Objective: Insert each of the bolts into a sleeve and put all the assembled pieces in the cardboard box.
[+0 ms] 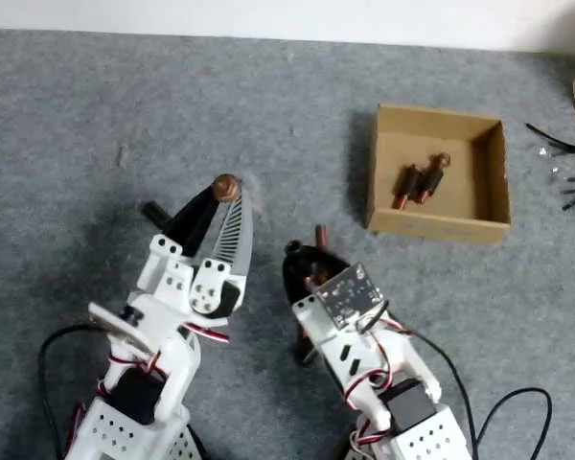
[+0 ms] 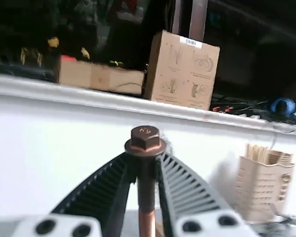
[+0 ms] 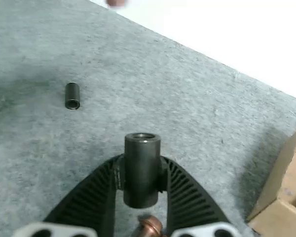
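Left gripper [image 2: 146, 165] is clenched on a bolt [image 2: 145, 140]. It pinches the shank just under the hex head, so the head stands clear of the fingertips and the shank runs down across the jaws.

Right gripper [image 3: 142, 174] is clamped around a sleeve [image 3: 142, 158] at mid-body. The open bore faces up, presumably so a bolt can enter it.

Judgement: this is the mating step for one pair. The two held parts are near each other but not lined up. Since the bolt's free end points down, the approach may not need re-orienting.

Cardboard box [image 1: 388, 222] sits well apart to the right on the grey surface [image 1: 77, 115]. Assembled pieces [image 1: 420, 180] already lie inside it, so the task is partly done.

A spare sleeve [image 1: 155, 211] lies on the surface just beside the left gripper. A second bolt [image 1: 320, 235] shows just beside the right gripper, and I cannot tell whether it rests on the surface. Together these are likely stock for a further pair
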{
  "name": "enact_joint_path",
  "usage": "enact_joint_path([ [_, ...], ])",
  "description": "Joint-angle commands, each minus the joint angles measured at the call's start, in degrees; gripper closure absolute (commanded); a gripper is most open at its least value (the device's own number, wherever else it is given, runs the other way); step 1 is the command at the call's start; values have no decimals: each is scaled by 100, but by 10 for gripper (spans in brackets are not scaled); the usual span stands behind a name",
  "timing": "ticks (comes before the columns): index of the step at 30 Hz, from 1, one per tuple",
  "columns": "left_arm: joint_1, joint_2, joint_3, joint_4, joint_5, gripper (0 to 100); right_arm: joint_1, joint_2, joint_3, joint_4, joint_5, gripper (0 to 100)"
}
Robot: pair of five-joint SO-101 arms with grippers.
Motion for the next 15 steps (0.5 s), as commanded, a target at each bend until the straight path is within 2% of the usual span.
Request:
enact_joint_path([
  [1,145,-57,84,800,1160,994,-101,-110,796,4,-53,991],
  [8,154,-57,-145,1512,1908,994,-101,-110,804,-391,-53,993],
  [13,154,-57,-136,1952,3042,994,-101,-110,804,-391,-53,993],
  [15,154,-57,-136,2004,3253,994,-119,-110,804,-391,-53,993],
])
